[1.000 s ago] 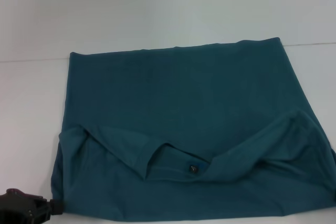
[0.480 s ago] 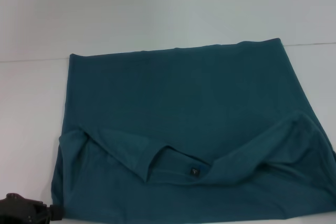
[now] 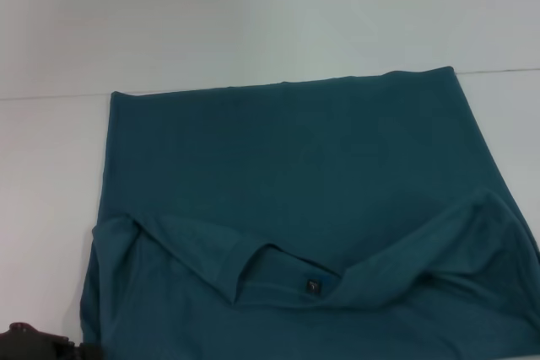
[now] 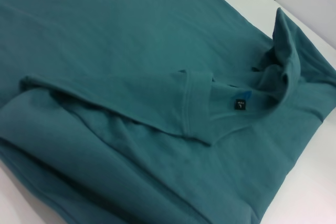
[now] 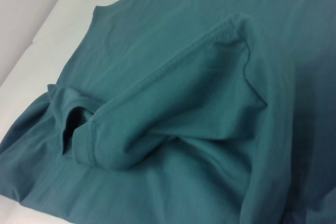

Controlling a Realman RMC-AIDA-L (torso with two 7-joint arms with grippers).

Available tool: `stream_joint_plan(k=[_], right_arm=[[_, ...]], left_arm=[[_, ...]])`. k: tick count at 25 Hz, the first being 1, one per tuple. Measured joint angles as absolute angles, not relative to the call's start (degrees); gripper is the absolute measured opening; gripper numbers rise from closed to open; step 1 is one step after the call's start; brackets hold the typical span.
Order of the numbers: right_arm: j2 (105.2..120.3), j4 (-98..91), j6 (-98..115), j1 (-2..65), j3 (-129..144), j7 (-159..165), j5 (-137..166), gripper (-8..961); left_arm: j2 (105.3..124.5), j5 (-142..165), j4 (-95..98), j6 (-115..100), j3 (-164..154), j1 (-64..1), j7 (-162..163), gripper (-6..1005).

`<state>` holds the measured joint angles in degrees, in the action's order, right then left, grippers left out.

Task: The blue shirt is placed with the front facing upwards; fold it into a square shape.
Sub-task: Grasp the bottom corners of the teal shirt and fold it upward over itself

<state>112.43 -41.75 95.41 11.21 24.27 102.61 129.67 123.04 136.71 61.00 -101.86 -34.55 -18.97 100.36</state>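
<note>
Left hand (image 3: 34,345): dark body just showing at the near left corner of the head view, beside the shirt's near left edge; whether its fingers are open or closed cannot be told.
Right hand: outside the head view; its wrist camera looks down close over the shirt's right side, and its fingers do not show.
Blue shirt (image 3: 295,174): spread flat on the white bench (image 3: 253,14), plain teal cloth uppermost, filling the middle and near part of the head view; the near edge runs off the bottom of that view.
Neck label (image 3: 312,285): small dark square, lying in the collar opening near the shirt's near edge; also seen in the left wrist view (image 4: 240,103).
Collar (image 4: 194,106): ribbed band, turned over beside the label.
Left sleeve (image 3: 118,238): folded inward onto the body, at the near left.
Right sleeve (image 3: 485,229): folded inward onto the body at the near right, its stitched hem (image 5: 210,43) raised in a loose ridge.
Far edge of shirt (image 3: 287,83): straight, lying near the bench's back seam.
</note>
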Motion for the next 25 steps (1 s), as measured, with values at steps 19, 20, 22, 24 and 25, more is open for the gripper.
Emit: stream_joint_plan(k=[19, 20, 22, 24, 25], right_arm=[[112.3, -41.75, 95.51, 11.64, 21.26, 101.6, 129.97, 42], [112.27, -41.74, 95.5, 11.75, 21.0, 101.46, 129.92, 42], [112.24, -41.74, 95.33, 12.17, 20.69, 101.4, 129.77, 42], [112.24, -41.75, 95.04, 12.79, 20.38, 101.38, 129.71, 42], [112.26, -41.75, 94.91, 13.15, 20.15, 101.36, 129.71, 42]], left_arm=[[122.67, 136.51, 60.64, -102.3, -31.7, -19.55, 99.49, 1], [122.63, 136.2, 60.64, -102.3, -31.31, -19.59, 99.28, 1], [122.53, 135.39, 60.62, -102.19, -30.57, -19.71, 98.96, 1], [122.38, 134.39, 60.44, -101.89, -30.05, -19.97, 98.86, 1], [122.26, 133.99, 60.22, -101.71, -29.83, -20.2, 98.86, 1]])
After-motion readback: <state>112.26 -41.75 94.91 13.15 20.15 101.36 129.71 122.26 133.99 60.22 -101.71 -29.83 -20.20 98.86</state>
